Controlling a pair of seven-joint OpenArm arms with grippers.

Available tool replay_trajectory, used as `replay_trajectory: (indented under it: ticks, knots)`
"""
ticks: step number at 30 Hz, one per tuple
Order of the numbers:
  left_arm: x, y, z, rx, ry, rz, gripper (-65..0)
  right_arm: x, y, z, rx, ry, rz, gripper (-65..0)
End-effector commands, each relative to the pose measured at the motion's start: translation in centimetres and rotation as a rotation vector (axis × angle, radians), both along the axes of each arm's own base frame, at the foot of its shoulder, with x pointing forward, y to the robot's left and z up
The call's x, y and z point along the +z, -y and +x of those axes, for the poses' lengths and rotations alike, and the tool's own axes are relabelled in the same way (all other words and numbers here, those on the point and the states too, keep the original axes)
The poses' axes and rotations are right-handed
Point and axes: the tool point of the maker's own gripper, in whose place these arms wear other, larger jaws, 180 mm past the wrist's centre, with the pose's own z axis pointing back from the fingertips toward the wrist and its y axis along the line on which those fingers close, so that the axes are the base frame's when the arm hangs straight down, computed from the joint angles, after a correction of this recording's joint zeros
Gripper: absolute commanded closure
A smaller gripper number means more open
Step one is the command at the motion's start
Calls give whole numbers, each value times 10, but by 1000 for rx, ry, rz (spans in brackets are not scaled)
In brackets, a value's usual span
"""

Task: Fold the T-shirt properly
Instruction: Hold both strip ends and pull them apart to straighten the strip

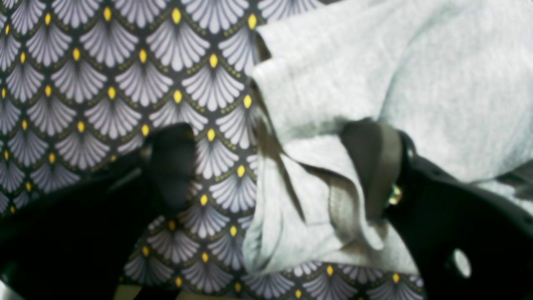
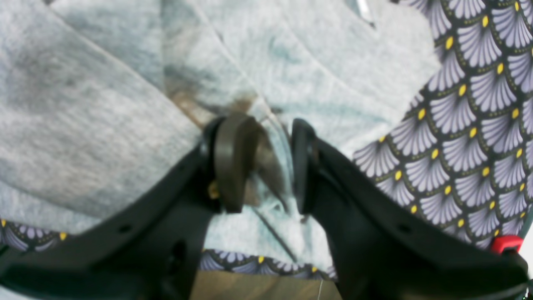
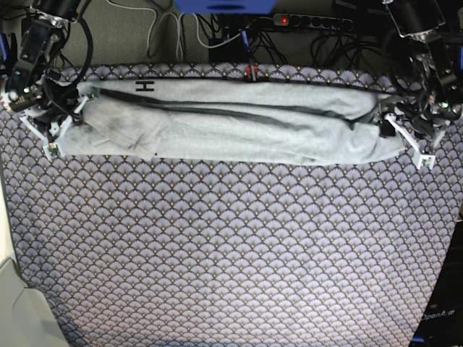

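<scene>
Left gripper [image 1: 270,166] agape, holding nothing; right gripper [image 2: 266,162] pinching the T-shirt [image 3: 231,123] — soft, limp; grasp bunched hem between jaws.

T-shirt [image 3: 231,123] lies as long folded band across far part of patterned cloth [image 3: 231,253], spanning nearly side to side. Near part of cloth bare. Right gripper [image 2: 260,160] at shirt's left end in base view, fabric between jaws. Left gripper [image 1: 275,166] at opposite end, jaws apart, straddling shirt edge. Cables [image 3: 217,29] behind cloth's far edge.
</scene>
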Motion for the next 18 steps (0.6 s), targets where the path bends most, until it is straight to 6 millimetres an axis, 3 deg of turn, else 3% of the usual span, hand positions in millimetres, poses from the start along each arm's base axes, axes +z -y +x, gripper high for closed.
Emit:
replay_trajectory:
  ticks: [1,10,15,18]
  knots:
    - [6,1,6,-14,24,-6,-544,10,4,9,5,38,-10,-203]
    - [4,2,4,-15,17,-11,-546,13,4,15,4,49,-11,-203]
    - [-15,2,-6,6,-36,-44,-545,13,4,15,4,51,-11,-203]
    - [-21,12,-9,-52,-46,-92,-544,13,4,15,4,51,-11,-203]
